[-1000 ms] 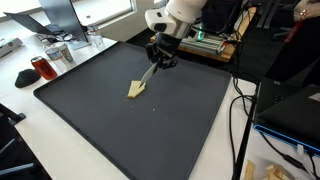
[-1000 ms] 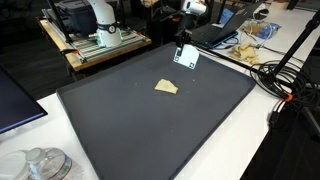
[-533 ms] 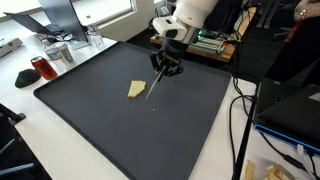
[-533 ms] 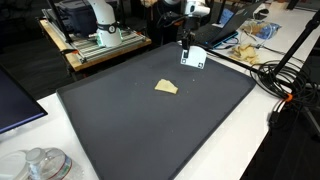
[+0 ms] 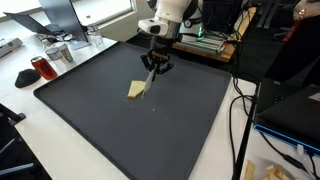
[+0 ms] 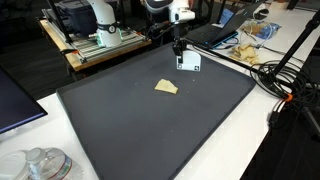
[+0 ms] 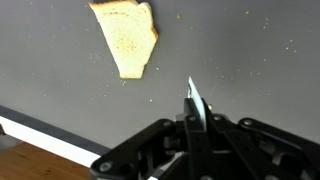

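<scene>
Beyond gripper (image 7: 195, 125), toast (image 7: 125, 38) cropped, held blade (image 7: 193, 98) edge-on

Found no readable text, label, brand or number in any view. Saw nothing printed on the dark mat (image 5: 180, 120) or the bread slice (image 7: 125, 40).

Black mat (image 5: 170, 130) covers the worktop (image 5: 60, 140). Red cup (image 5: 39, 67) and glass jar (image 5: 60, 52) stand off its corner. Cables (image 6: 285, 85) trail along one edge; crumpled bags (image 6: 250, 40) lie beyond.
</scene>
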